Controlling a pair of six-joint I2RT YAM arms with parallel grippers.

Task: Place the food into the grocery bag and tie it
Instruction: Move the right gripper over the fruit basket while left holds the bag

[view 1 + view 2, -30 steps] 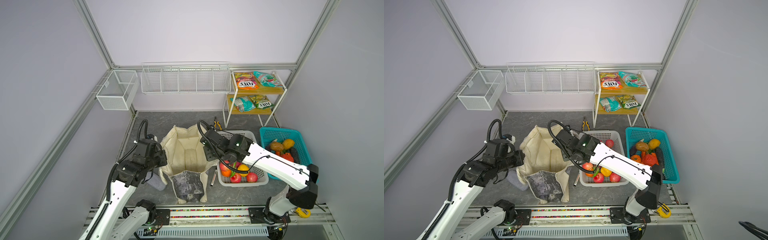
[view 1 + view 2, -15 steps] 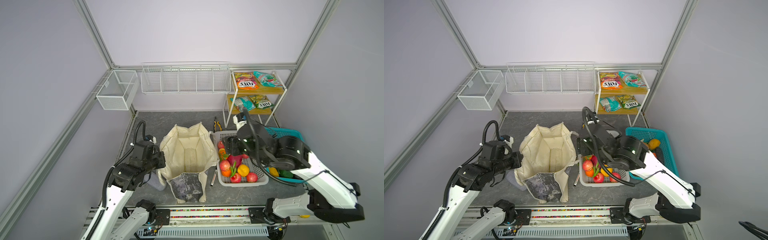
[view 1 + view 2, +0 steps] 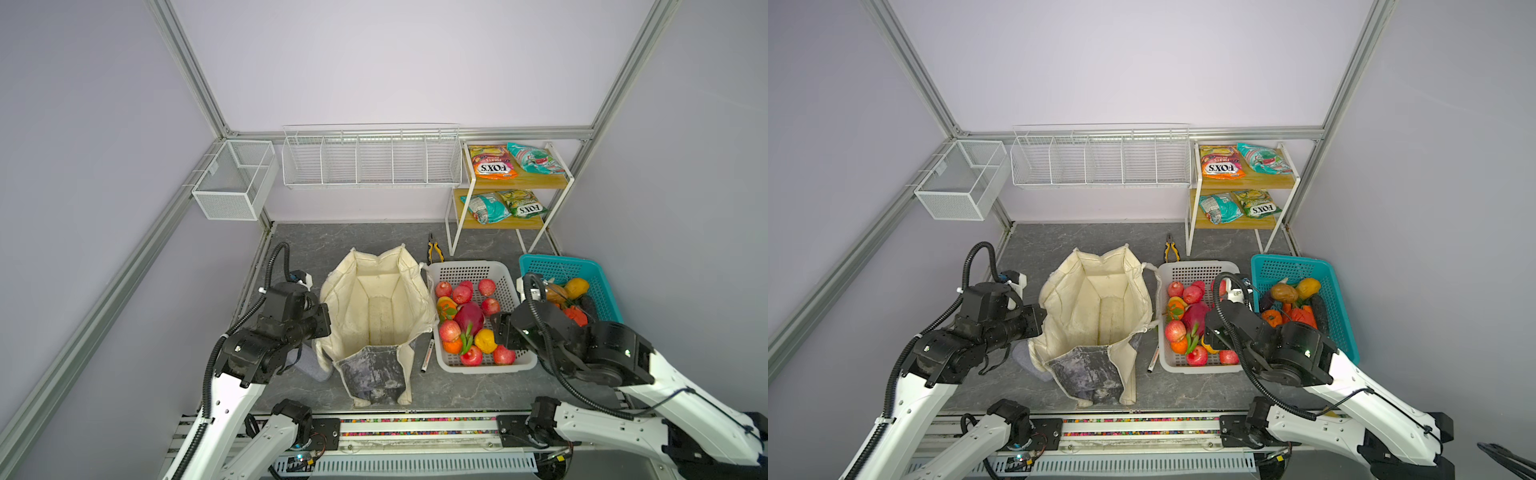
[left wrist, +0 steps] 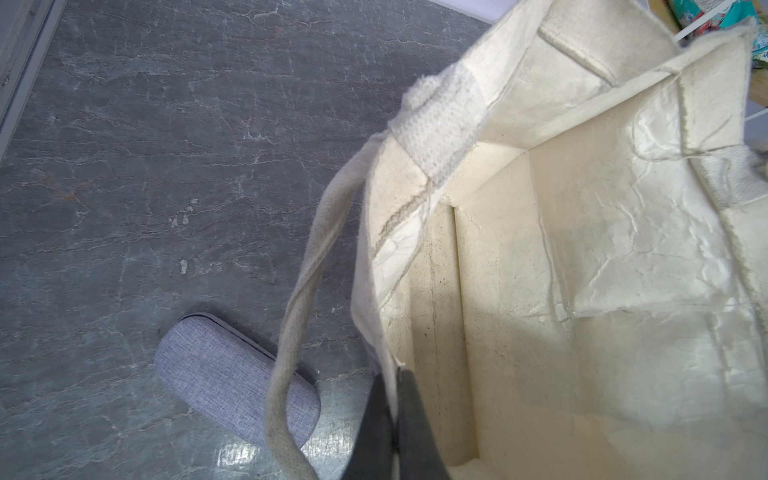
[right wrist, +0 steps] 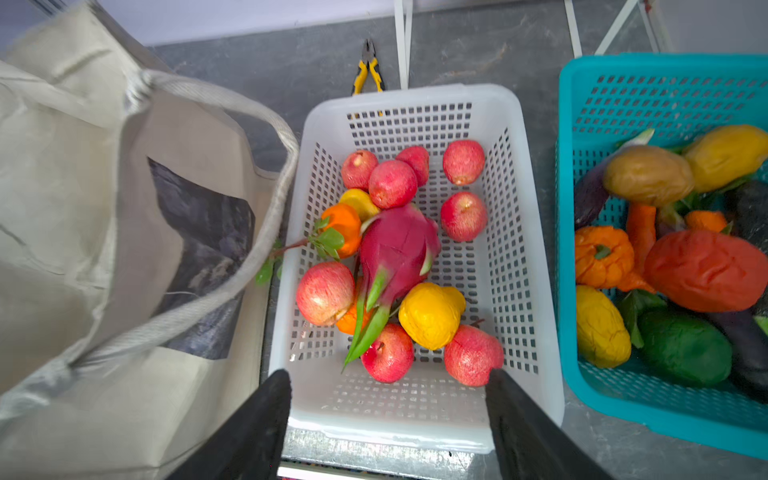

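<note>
Grocery bag [image 3: 376, 307] upright and gaping at mid-worktop [image 3: 316, 245], grey marbled panel toward the front edge, cream lining exposed. Left gripper [image 4: 394, 395] at the bag's left rim, jaws clenched on the canvas edge. One strap handle [image 4: 307, 266] hanging loose beside them, above a grey fabric case [image 4: 232, 374] lying on the worktop just beside the bag.

Right gripper [image 5: 386, 384] poised over the front end of the white perforated basket [image 3: 469, 272], jaws spread wide, holding nothing. Within that basket, just right of the bag: magenta dragon fruit [image 5: 395, 249] at centre, yellow citrus [image 5: 430, 316] and leafy orange [image 5: 343, 222] against it, red apples [image 5: 392, 183] around.

Teal basket [image 3: 557, 268] near the right edge, a red-orange crinkled fruit [image 5: 706, 270] among other produce. Orange FOX'S packet [image 3: 492, 162] and teal packet [image 3: 536, 158] on the top tier of the shelf rack [image 3: 540, 183] at the back right corner. Pliers [image 3: 434, 249] behind the white basket; marker pen [image 3: 427, 355] between bag and basket.
</note>
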